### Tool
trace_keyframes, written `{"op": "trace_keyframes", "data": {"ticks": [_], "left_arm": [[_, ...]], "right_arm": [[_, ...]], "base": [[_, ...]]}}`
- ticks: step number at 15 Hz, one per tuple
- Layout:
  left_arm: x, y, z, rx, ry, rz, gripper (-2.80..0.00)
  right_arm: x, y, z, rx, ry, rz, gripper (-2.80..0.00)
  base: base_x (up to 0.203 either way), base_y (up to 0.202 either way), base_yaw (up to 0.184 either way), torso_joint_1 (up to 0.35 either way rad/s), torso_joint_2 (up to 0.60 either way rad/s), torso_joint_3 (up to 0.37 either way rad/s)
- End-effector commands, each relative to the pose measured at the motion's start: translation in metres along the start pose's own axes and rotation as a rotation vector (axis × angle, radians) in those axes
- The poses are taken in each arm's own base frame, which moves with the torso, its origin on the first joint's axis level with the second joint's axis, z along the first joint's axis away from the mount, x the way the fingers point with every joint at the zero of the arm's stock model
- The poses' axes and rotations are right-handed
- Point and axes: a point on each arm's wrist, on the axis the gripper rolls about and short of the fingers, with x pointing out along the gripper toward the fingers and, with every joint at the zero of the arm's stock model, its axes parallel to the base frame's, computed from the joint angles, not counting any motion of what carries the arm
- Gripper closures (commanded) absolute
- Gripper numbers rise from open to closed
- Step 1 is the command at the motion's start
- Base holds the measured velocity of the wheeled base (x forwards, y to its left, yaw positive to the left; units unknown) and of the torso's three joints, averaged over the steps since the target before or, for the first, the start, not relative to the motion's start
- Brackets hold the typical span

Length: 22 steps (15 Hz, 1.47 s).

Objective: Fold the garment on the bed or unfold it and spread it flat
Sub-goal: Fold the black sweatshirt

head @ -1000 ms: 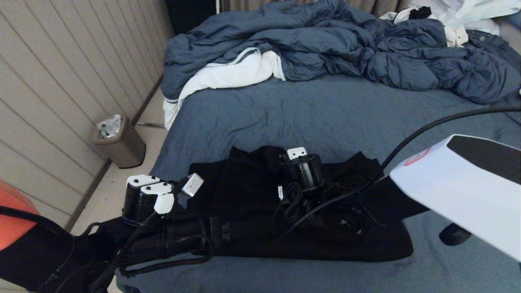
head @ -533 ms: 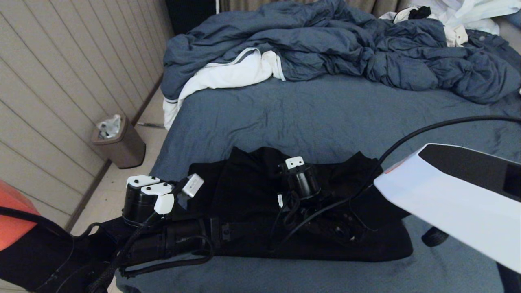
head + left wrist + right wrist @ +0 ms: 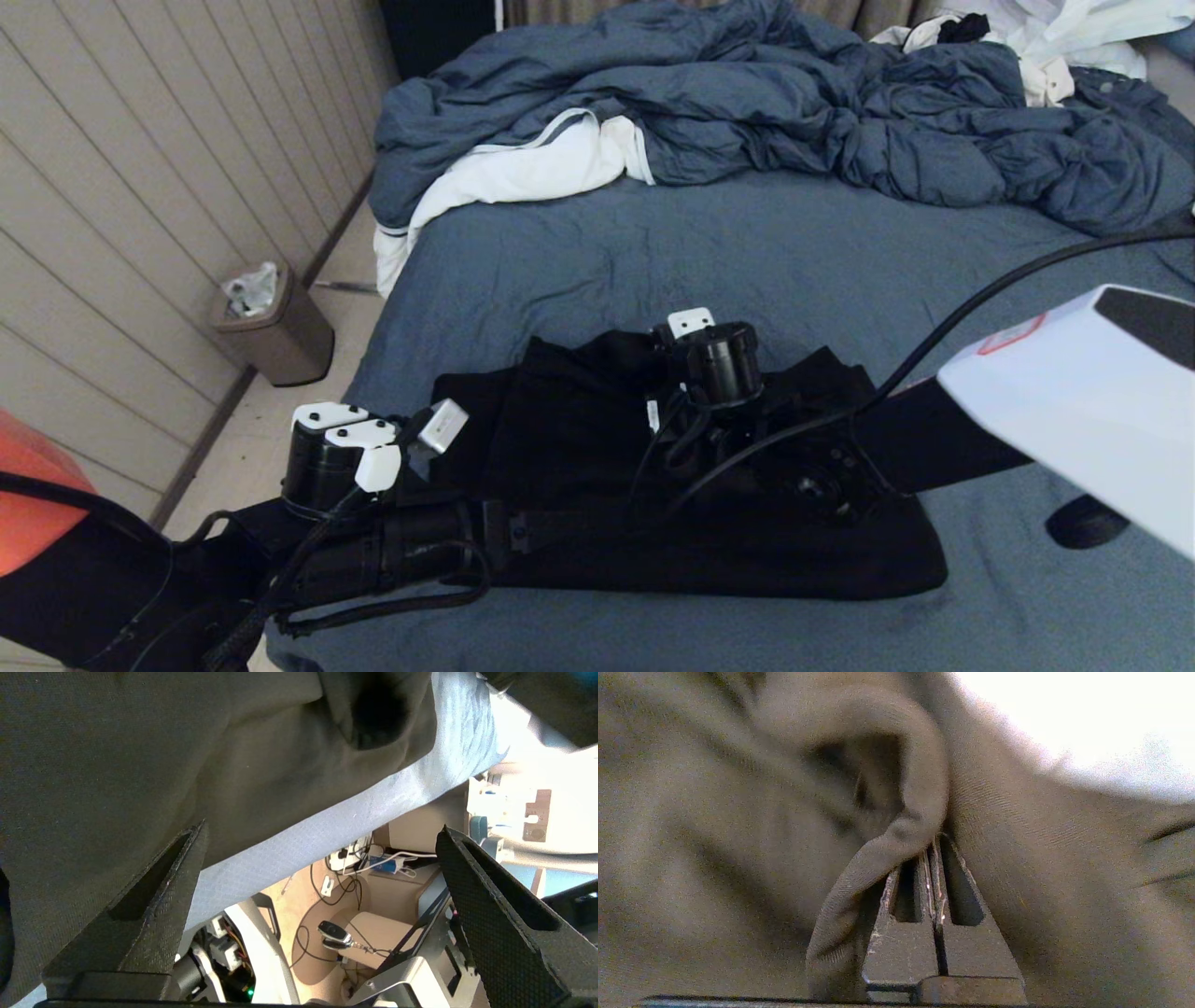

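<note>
Blue-grey bed, head view: one black garment folded at near edge, one duvet behind. Left wrist view: left tool wide, beside the garment. Right wrist view: right tool closed, pinching garment fabric.

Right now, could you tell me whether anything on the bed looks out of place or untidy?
Yes. The duvet lies bunched at the far end of the bed, with its white lining turned out near the left edge, and white clothing is heaped in the far right corner. The garment lies fairly flat near the front.
</note>
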Motion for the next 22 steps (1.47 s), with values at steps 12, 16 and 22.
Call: {"op": "trace_keyframes", "data": {"ticks": [12, 16, 22], "left_arm": [[-0.002, -0.003, -0.001, 0.002, -0.001, -0.013, -2.8], [-0.003, -0.005, 0.001, 0.007, -0.009, -0.018, -2.8], [-0.003, -0.005, 0.001, 0.007, -0.027, 0.006, -2.8]], "right_arm": [[-0.048, -0.101, 0.094, 0.28, -0.015, -0.03, 0.0], [0.006, -0.078, 0.093, 0.304, 0.002, -0.025, 0.0], [0.036, -0.019, 0.075, 0.264, 0.015, -0.003, 0.0]], "base": [[0.0, 0.0, 0.0, 0.0, 0.0, 0.0], [0.0, 0.0, 0.0, 0.0, 0.0, 0.0], [0.0, 0.0, 0.0, 0.0, 0.0, 0.0]]}}
